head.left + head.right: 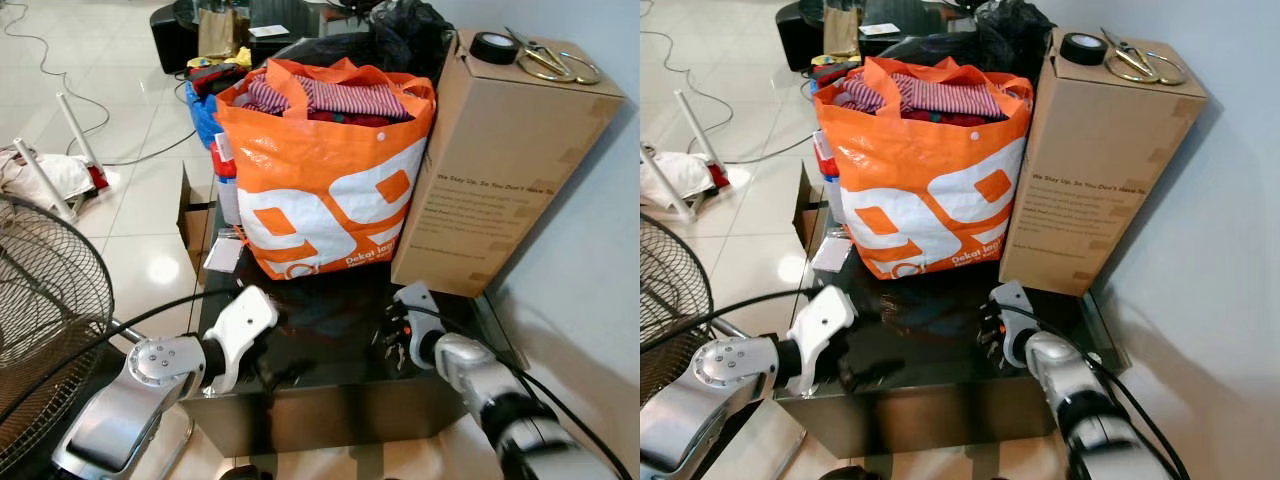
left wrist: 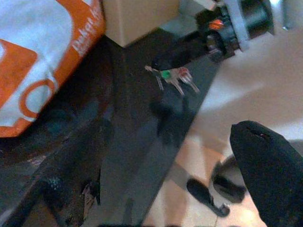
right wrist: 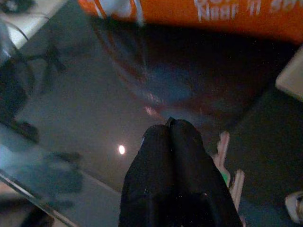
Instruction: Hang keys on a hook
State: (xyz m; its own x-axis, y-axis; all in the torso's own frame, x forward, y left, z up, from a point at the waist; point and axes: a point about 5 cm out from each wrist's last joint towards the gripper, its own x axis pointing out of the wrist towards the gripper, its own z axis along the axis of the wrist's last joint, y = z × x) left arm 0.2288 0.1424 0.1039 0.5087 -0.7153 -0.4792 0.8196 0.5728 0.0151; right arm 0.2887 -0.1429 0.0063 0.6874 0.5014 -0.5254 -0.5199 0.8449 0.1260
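In front of you stands a low worktop (image 1: 330, 385) with a dark, glossy glass top that reflects what is on it. An orange and white shopping bag (image 1: 325, 205) full of clothes stands on its far part. Just beside the bag, on the robot's right, a tall brown cardboard box (image 1: 495, 165) stands upright on the same surface. A bunch of keys (image 2: 173, 79) with a green and a red head lies flat on the glass near the right edge, in front of the box. The worktop itself stands on a pale tiled floor (image 1: 140, 200).

Glossy dark table (image 1: 330, 395), white tiled floor (image 1: 140, 200).
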